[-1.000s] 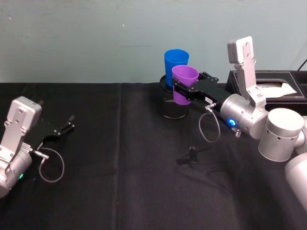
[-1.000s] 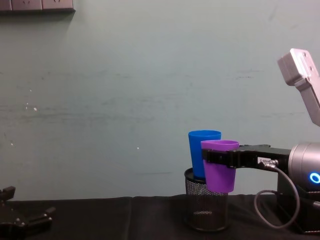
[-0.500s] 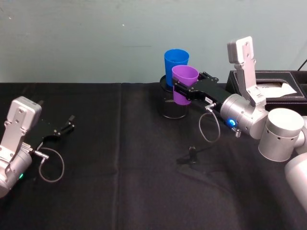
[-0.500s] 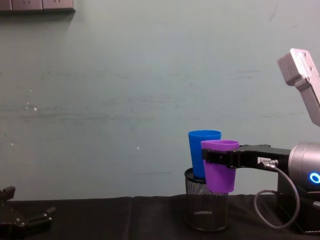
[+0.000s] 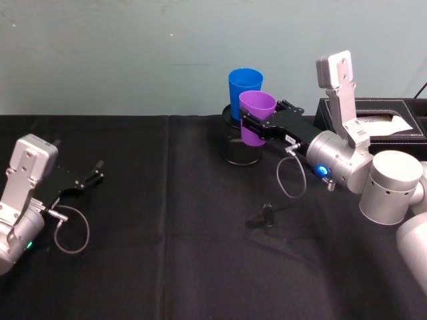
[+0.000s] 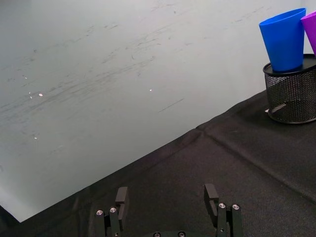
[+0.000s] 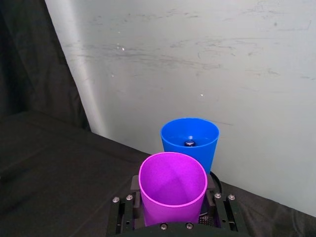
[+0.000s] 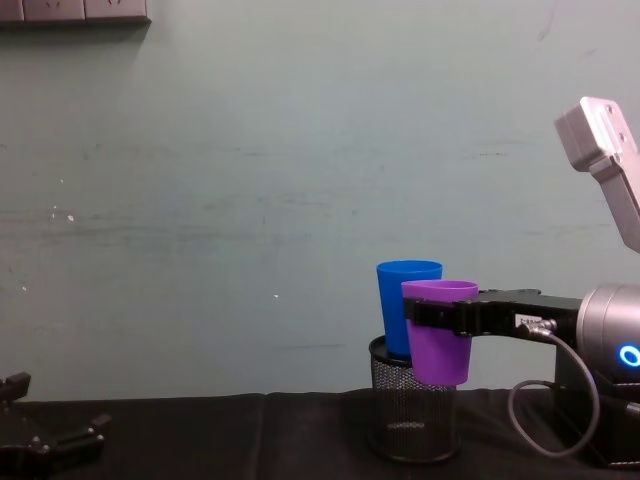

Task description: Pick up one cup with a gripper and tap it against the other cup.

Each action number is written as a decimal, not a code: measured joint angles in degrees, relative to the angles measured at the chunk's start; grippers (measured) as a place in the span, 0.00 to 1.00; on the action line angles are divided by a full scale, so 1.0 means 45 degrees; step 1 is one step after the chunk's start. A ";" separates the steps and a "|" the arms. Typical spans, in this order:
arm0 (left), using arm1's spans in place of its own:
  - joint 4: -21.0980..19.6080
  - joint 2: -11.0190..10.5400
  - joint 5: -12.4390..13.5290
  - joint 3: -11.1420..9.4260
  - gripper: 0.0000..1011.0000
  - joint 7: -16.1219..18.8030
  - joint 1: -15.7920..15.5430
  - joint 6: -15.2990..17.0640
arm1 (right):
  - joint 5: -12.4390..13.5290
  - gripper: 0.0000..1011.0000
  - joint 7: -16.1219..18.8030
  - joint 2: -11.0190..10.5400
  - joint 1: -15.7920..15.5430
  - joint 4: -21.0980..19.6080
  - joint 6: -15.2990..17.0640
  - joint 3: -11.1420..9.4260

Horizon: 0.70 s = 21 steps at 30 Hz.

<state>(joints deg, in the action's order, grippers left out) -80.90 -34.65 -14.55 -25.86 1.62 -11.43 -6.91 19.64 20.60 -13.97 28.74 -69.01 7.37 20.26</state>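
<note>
Beside blue cup [image 5: 245, 85], right gripper [image 5: 259, 123] fingers [image 8: 440, 316] pinch purple cup [image 5: 257, 105] upright, mouth up; left gripper [image 5: 91, 175] parked, spread.

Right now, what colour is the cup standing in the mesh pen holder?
Bright blue. The blue cup shows best in the left wrist view.
</note>
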 joint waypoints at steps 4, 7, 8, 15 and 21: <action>0.0000 0.0000 0.0000 0.0000 0.99 0.0000 0.0000 0.0000 | 0.0000 0.72 0.0000 0.0000 0.0000 0.0000 0.0001 0.0000; 0.0000 0.0000 0.0000 0.0000 0.99 0.0000 -0.0001 0.0000 | 0.0001 0.72 0.0000 0.0000 0.0000 0.0000 0.0000 0.0000; 0.0000 0.0000 0.0000 0.0000 0.99 0.0000 -0.0001 0.0000 | 0.0000 0.72 0.0000 0.0000 0.0000 0.0000 0.0000 0.0000; 0.0000 0.0000 0.0000 0.0000 0.99 -0.0001 0.0000 0.0000 | 0.0000 0.72 0.0000 0.0000 0.0000 0.0000 0.0001 0.0000; 0.0000 0.0000 0.0000 0.0001 0.99 0.0000 0.0000 0.0000 | 0.0000 0.72 -0.0001 0.0000 0.0000 0.0000 0.0000 0.0000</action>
<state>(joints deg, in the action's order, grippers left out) -80.90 -34.64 -14.55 -25.86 1.62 -11.43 -6.91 19.64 20.59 -13.97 28.74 -69.01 7.37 20.26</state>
